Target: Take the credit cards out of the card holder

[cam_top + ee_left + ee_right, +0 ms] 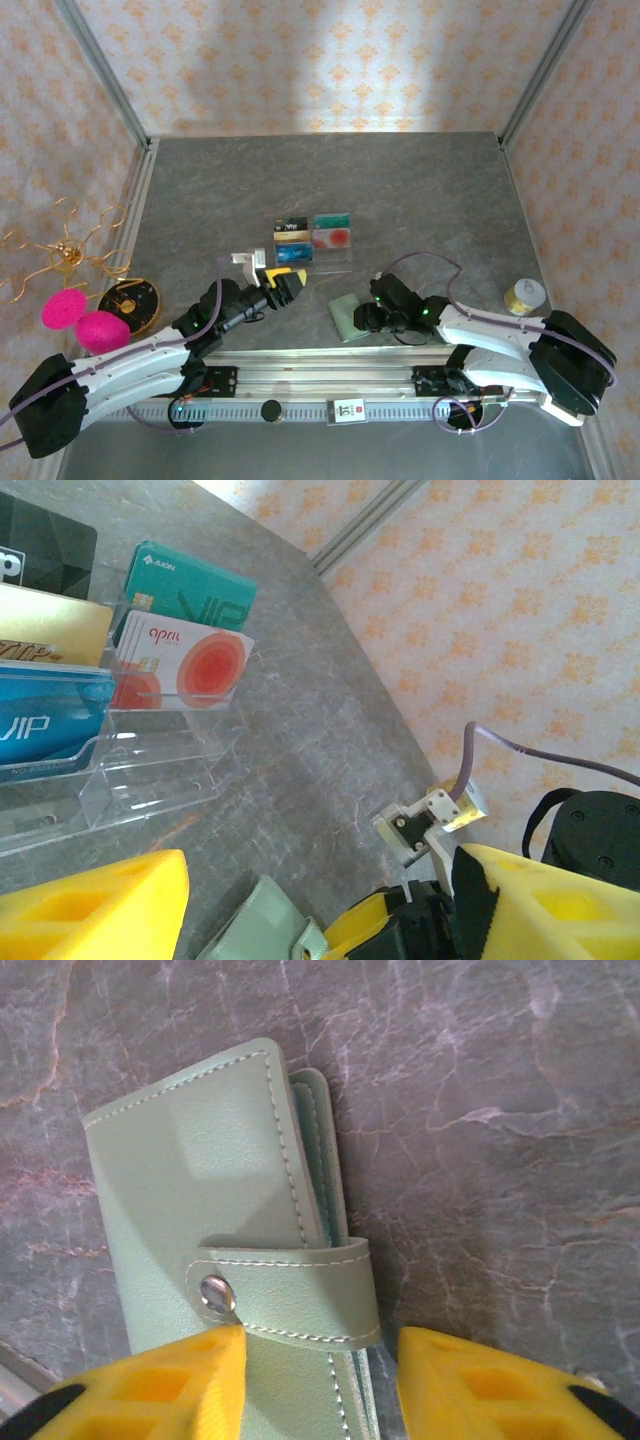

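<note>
card holder (200,1190) partly between right fingers (160,1390)

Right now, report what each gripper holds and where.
Nothing is held. Left gripper is open; right gripper straddles the snap-tab edge of the card holder, unclamped.

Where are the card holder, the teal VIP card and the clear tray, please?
card holder (190,1160), right wrist view, on its front flap.
teal VIP card (192,592), left wrist view, on its face.
clear tray (150,778), left wrist view, on its empty front step.
</note>
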Robot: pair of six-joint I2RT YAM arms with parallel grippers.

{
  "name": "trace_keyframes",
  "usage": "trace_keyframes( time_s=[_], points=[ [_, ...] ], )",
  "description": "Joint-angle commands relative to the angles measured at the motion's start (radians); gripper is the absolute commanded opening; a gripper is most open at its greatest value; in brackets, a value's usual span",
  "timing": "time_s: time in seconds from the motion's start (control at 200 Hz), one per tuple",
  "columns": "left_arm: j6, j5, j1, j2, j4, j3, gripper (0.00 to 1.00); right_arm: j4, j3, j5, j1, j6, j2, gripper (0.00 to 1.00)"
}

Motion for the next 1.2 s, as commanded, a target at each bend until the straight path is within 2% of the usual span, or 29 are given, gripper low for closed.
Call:
trace_keyframes(
  time_s=[0.0, 0.15, 0.466, 0.676, 0.921, 1.191],
  points=[
    [0.007, 0.035, -0.003, -0.007, 0.044, -0.016, 0.70, 0.027, -0.006, -0.044, 0.046, -0.007, 0.051, 0.26],
    [-0.008, 0.069, -0.003, 0.006, 0.064, -0.033, 0.70, 0.065, 0.020, -0.046, 0.070, -0.048, 0.040, 0.00],
    [-0.044, 0.181, -0.005, 0.031, 0.244, -0.092, 0.74, 0.145, 0.095, 0.015, 0.069, -0.081, -0.181, 0.00],
    [-0.061, 0.271, -0.005, 0.072, 0.495, -0.139, 0.77, 0.267, 0.104, 0.036, 0.068, -0.077, -0.305, 0.00],
    [-0.052, 0.281, -0.005, 0.110, 0.548, -0.128, 0.78, 0.423, 0.095, -0.037, 0.068, -0.079, -0.341, 0.00],
    [-0.050, 0.282, -0.006, 0.114, 0.571, -0.133, 0.77, 0.509, 0.095, -0.105, 0.068, -0.067, -0.312, 0.00]
  ],
)
